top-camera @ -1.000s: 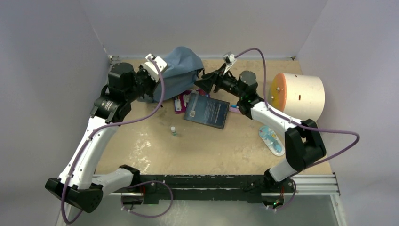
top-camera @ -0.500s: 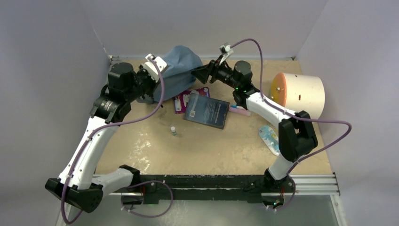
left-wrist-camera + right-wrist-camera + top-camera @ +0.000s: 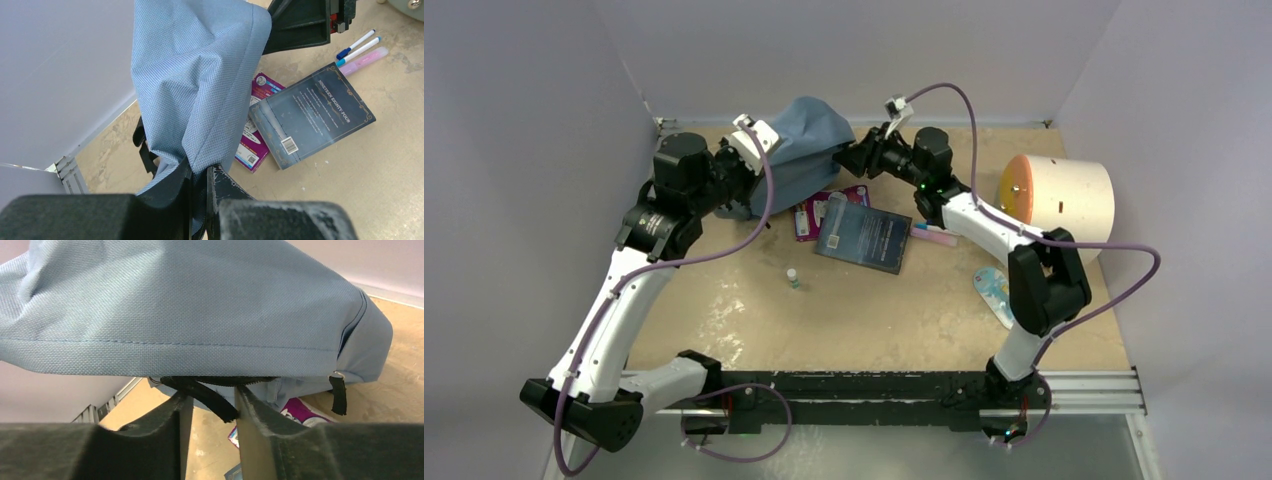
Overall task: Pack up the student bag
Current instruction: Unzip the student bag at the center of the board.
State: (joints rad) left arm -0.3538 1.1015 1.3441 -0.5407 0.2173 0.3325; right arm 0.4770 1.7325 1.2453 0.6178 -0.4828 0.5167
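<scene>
The student bag point(image 3: 809, 150) sat bunched at the far edge of the table point(image 3: 874, 320), left of centre. The left gripper point(image 3: 200, 172) was clamped tight on a fold of its grey-blue fabric. At the bag's right side, the right gripper point(image 3: 212, 394) was narrowly parted with a black pull strap point(image 3: 220, 410) lying between its fingers. Whether the strap was actually gripped could not be told. Just near of the bag lay a purple packet point(image 3: 807, 218), partly under a dark blue book point(image 3: 864, 235), with pens point(image 3: 357, 44) to the book's right. A white cylinder point(image 3: 1069, 205) with an orange face stood at the far right.
</scene>
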